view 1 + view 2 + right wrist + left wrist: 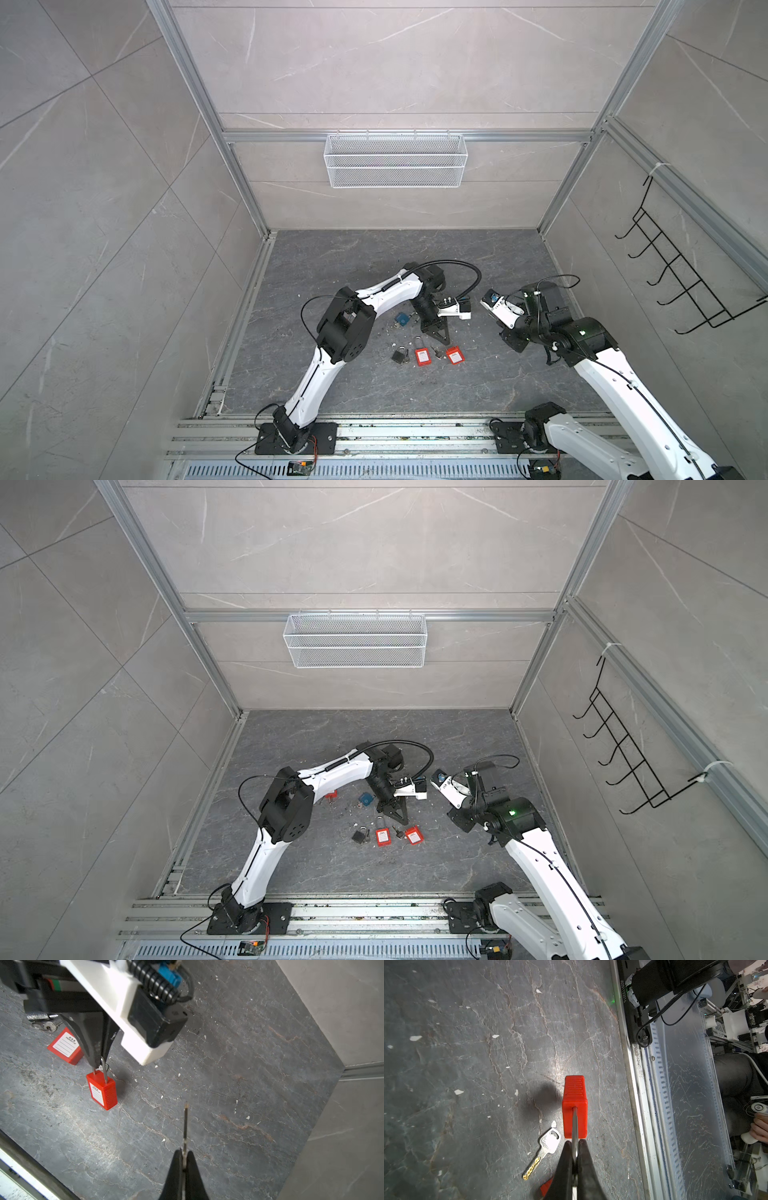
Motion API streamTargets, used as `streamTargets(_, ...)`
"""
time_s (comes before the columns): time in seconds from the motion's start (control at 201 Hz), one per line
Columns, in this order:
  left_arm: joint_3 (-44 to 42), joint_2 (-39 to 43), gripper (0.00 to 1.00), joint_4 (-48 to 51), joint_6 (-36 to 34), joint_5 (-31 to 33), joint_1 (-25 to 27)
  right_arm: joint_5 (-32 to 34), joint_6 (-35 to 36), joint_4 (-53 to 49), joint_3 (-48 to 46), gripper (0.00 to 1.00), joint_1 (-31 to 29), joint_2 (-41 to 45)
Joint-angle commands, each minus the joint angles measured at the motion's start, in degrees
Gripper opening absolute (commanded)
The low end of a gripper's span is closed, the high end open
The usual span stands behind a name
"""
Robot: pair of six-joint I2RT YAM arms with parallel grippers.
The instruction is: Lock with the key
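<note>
Nearest, both arm bases are bolted to the aluminium rail [395, 432] along the near edge of the grey, stone-patterned table [374, 395]. Past it, around the middle of the table, a row of small things runs left to right. It starts with a black padlock [400, 356], then a second red padlock [422, 357] lying flat with its label up. Next is a loose key [549, 1144], and last the red padlock [455, 355] of the task.

The left gripper [575, 1142] reaches down over that last lock. Its jaws are clamped together on the steel shackle, and the red body stands upright below the fingertips. Whether the base rests on the table or hangs just clear of it cannot be told. The loose key lies just beside the body, not touching it.

To the right of the row, well apart from the held lock, the right gripper [184, 1152] has its jaws pinched on the key [185, 1124]. The thin blade, seen edge-on, sticks out beyond the fingertips over bare table, and the head is hidden between the fingers.

A little farther back, a blue padlock [402, 319] lies on the table just left of the left gripper's wrist. In a top view, another red lock [330, 794] shows partly under the left arm.

On the far wall a white wire basket [395, 160] hangs from a rail.
</note>
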State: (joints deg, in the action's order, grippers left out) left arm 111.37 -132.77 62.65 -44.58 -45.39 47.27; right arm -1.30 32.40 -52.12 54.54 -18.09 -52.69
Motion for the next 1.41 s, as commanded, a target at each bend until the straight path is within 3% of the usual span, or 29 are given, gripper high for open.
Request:
streamTargets(0.0,3.88,-2.84,0.00,2.61,0.08,-0.41,0.41,0.03,-1.62,-1.21,-0.84,0.00,0.07,0.83)
streamTargets(0.279,8.99,-7.18,0.00,4.21,2.75,4.95,0.76,-1.33,-3.05,-0.47,-1.82,0.00,0.07,0.57)
streamTargets(0.423,10.02,-7.93,0.06,2.95,4.66,8.99,1.24,-1.58,-3.70,0.77,-2.85,0.00,0.07,0.23)
streamTargets(0.931,12.34,-9.20,0.21,-1.80,7.88,14.49,1.49,-2.20,-7.24,1.55,-2.16,0.00,0.07,-0.66)
streamTargets(0.986,12.26,-8.42,0.30,-3.26,8.53,14.79,1.34,-2.34,-7.81,1.36,-1.45,0.00,0.14,-0.58)
streamTargets(1.07,12.19,-7.28,0.36,-5.07,9.26,15.06,1.32,-2.73,-8.70,0.89,-0.07,0.00,0.07,-0.62)
streamTargets(1.205,10.58,-3.90,0.37,-8.83,11.28,15.32,0.34,-3.05,-11.28,-0.51,2.70,0.00,0.07,-0.99)
streamTargets(1.404,-5.80,12.13,0.38,-26.25,18.00,16.18,-3.45,-6.85,-19.62,-1.63,8.38,0.00,0.09,-1.69)
